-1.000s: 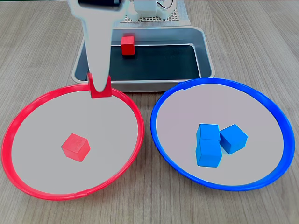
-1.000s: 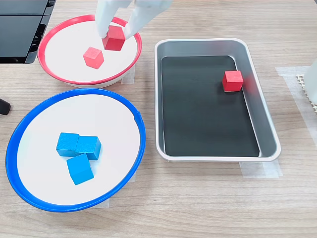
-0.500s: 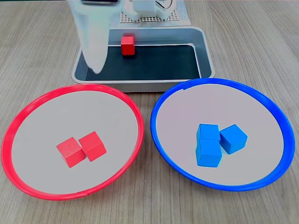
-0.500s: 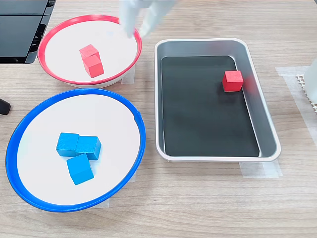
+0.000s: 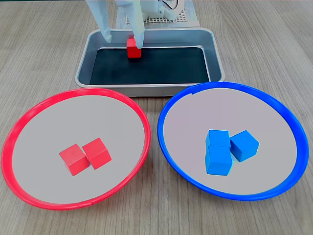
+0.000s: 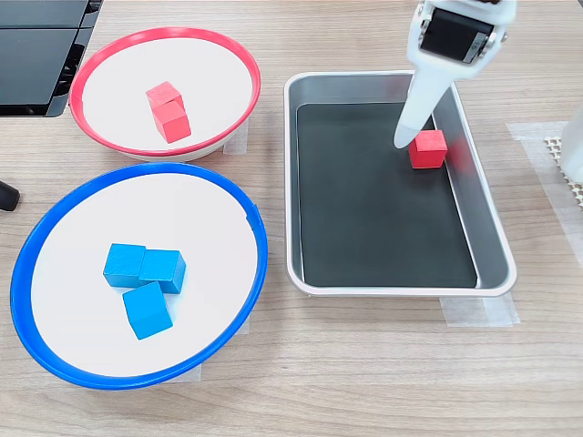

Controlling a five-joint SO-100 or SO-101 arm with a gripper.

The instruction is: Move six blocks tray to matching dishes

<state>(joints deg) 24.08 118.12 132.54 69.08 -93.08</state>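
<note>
One red block (image 5: 133, 49) (image 6: 427, 148) lies in the silver tray (image 5: 146, 88) (image 6: 392, 289), near its far wall in a fixed view. My gripper (image 5: 122, 41) hangs open over it, and one white finger (image 6: 414, 109) comes down right beside the block without holding it. Two red blocks (image 5: 73, 159) (image 5: 97, 152) sit side by side in the red-rimmed dish (image 5: 6, 152) (image 6: 164, 33). Three blue blocks (image 5: 218, 160) (image 6: 146, 309) are clustered in the blue-rimmed dish (image 5: 230, 85) (image 6: 27, 238).
The arm's white base on a mesh pad (image 5: 161, 14) stands just behind the tray. A black device (image 6: 36, 55) lies beyond the red dish at the table's edge. Bare wood shows in front of both dishes.
A second earlier my gripper held a red block over the red dish. It let go, the block landed beside the first one, and the gripper swung over to the tray, open.
</note>
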